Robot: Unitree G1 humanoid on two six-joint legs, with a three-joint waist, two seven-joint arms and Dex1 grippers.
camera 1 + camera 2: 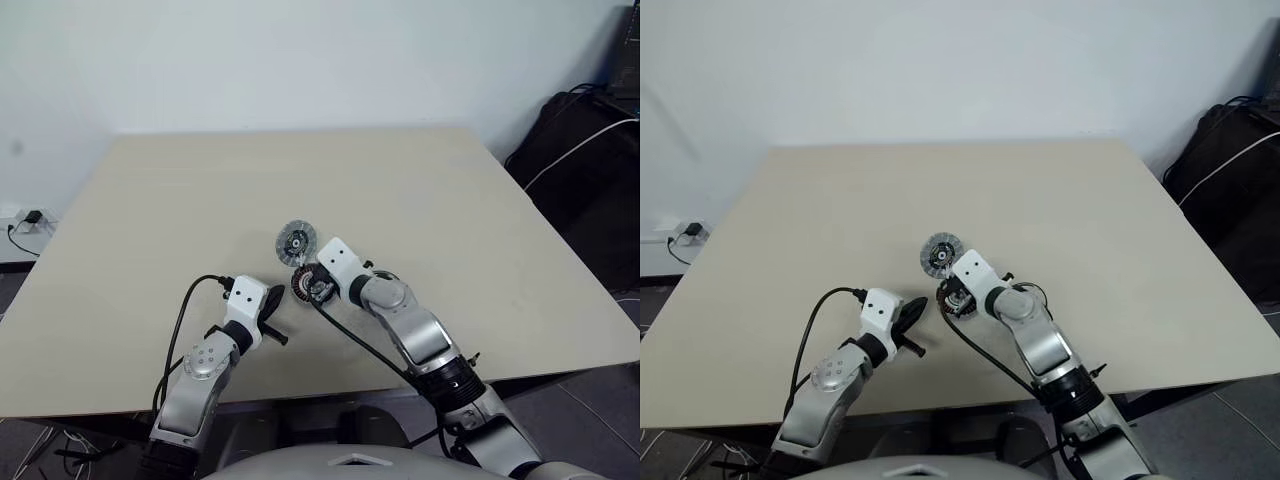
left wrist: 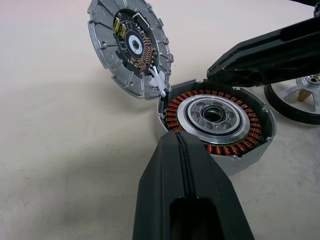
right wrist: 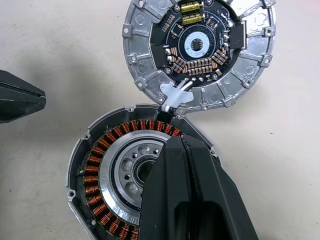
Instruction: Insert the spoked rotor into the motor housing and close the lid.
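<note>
Motor housing (image 2: 220, 125): sits open on the beige worktop (image 1: 450, 200), near its front edge and about midway across; a ring of copper-brown windings surrounds a silver centre with a dark bore.
Lid (image 3: 197, 52): lies just beyond the housing, flipped open with its inner face up, showing a dark circuit board inside a ribbed silver rim; a small white connector joins it to the housing's edge where the two meet.
Spoked rotor (image 2: 300, 97): rests flat on the worktop just beside the housing, on its right side; the left wrist view catches part of its black rim and silver spokes at the frame edge, behind the right jaws.
Right gripper (image 3: 182, 150): its jaws are pressed together with nothing between them, tip hanging over the housing's rim near the lid; whether it touches the metal cannot be told.
Left gripper (image 2: 182, 145): its jaws are likewise pressed together and hold nothing, tip pointing at the near side of the housing from the left, a little apart from it in the head views.
Surroundings: dark bags (image 1: 590, 150) with a white cable stand on the floor to the right of the worktop.
</note>
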